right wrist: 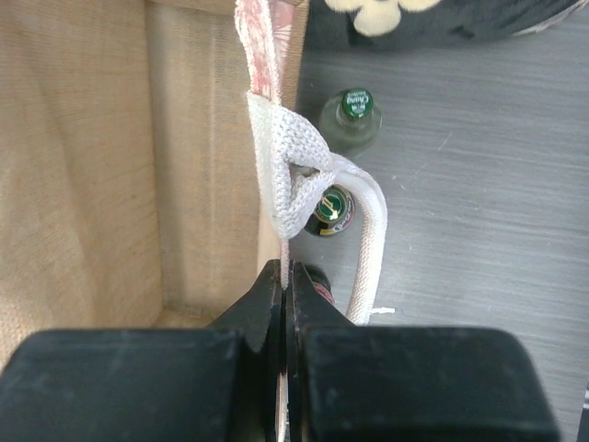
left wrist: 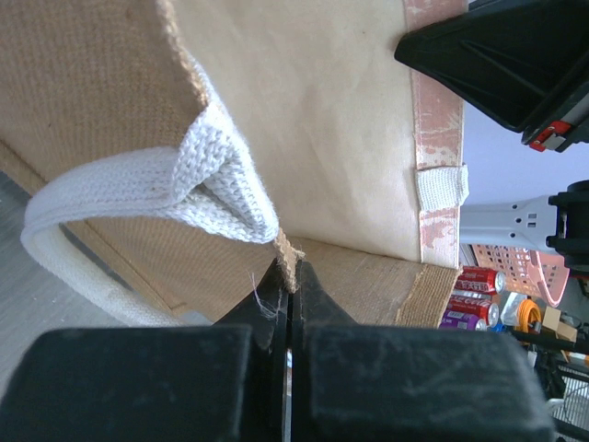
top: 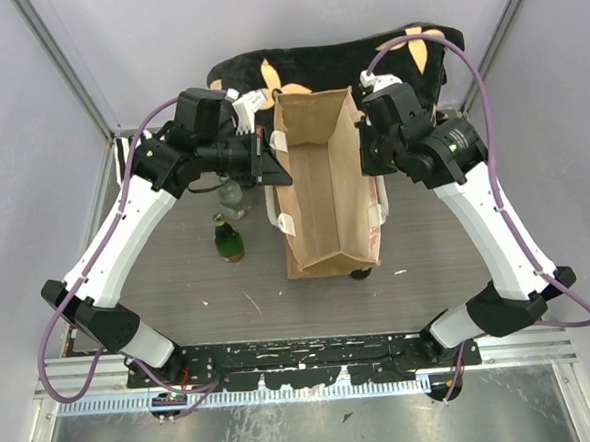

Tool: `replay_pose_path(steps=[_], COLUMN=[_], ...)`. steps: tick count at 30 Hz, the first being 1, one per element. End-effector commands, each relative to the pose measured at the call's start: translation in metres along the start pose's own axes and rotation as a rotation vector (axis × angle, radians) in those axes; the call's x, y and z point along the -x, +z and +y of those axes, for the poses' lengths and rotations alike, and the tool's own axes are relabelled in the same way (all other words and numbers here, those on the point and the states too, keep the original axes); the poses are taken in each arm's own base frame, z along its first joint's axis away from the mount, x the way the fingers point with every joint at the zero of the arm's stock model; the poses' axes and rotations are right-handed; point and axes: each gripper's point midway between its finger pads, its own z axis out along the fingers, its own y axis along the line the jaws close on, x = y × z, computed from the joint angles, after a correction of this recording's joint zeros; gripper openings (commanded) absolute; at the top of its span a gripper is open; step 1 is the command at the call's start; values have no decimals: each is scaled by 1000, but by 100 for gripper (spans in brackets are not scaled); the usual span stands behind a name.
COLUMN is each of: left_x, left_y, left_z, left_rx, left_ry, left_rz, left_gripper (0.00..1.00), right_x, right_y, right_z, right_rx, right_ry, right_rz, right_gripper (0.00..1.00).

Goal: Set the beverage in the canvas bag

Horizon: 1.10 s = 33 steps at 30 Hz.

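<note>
Jaws of the left gripper [left wrist: 291, 276] pinch the 9 o'clock rim of the canvas bag [top: 326, 244]; the right gripper [right wrist: 285, 276] pinches its 3 o'clock rim. The bag stands upright and open. A dark green bottle [top: 228, 238] and a clear bottle [top: 231, 198] stand at its 9 o'clock, and a cushion [top: 335, 58] lies at 12.

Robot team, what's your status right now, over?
Left gripper, right gripper: each shut on rim of tan canvas bag. Dark green gold-foiled bottle, clear green-capped bottle stand outside it. Bag mouth open, unobstructed.

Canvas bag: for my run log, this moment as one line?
left gripper: shut on canvas bag rim | right gripper: same | green bottle: outside bag
</note>
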Motion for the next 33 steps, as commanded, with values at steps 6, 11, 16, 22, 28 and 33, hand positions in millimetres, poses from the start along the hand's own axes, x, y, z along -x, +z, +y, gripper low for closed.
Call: replay_pose_path(steps=[6, 11, 16, 22, 28, 33], left_x=[47, 59, 53, 37, 18, 2], left_y=[-36, -54, -62, -58, -55, -58], left_z=[-11, 11, 28, 40, 47, 44], left_rx=[-22, 41, 77, 93, 99, 81], left_ry=[63, 39, 15, -7, -19, -35], left_rz=[-197, -234, -220, -184, -137, -104], left_gripper=[0, 0, 0, 0, 0, 0], right_x=[67, 73, 69, 49, 22, 3], right_y=[-20, -2, 15, 34, 47, 41], right_z=[21, 47, 62, 77, 85, 93], right_rx=[126, 214, 269, 325, 355, 370], right_ry=[4, -2, 5, 17, 27, 18], right_rz=[-276, -258, -242, -171, -95, -54], right_gripper=[1, 1, 1, 1, 1, 1])
